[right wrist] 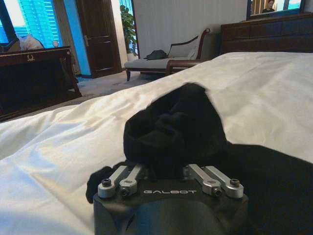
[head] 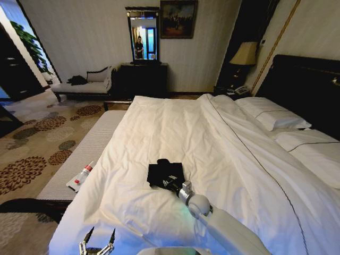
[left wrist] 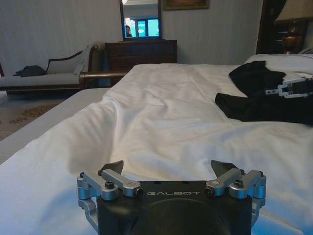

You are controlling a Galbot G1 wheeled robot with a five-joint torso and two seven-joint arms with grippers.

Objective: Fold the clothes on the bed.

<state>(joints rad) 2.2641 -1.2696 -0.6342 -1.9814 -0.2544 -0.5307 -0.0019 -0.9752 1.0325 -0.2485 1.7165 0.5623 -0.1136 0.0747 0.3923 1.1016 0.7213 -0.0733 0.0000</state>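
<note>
**Tech 1:** Nearest the head camera, at the foot edge of the bed, sits the left tool (head: 98, 240). Status?

**Tech 2:** Its fingers stand apart, gripping nothing. In the left wrist view the left tool hovers just above the white duvet (left wrist: 161, 122), well apart from the garment.

**Tech 1:** Location of the task item?

**Tech 2:** The black short-sleeved cotton T-shirt (head: 166, 173) lies partly folded into a roughly rectangular shape on the duvet of the large white bed with tall dark wooden headboard (head: 305, 85), in the near half of the mattress, roughly midway across its width. White pillows (head: 272, 114) lie at the headboard end, well apart from it.

**Tech 1:** Right tool?

**Tech 2:** The right tool (head: 177, 183) is at the near edge of the T-shirt, on the end of the pale right arm (head: 228, 226). In the right wrist view the fingers (right wrist: 126, 177) reach into the black fabric, opening to let go of the T-shirt, with cloth piled up directly ahead of them.

**Tech 1:** Surroundings?

**Tech 2:** A grey bench (head: 79, 159) runs beside the bed, carrying a small white-and-red tube (head: 81, 177).
</note>
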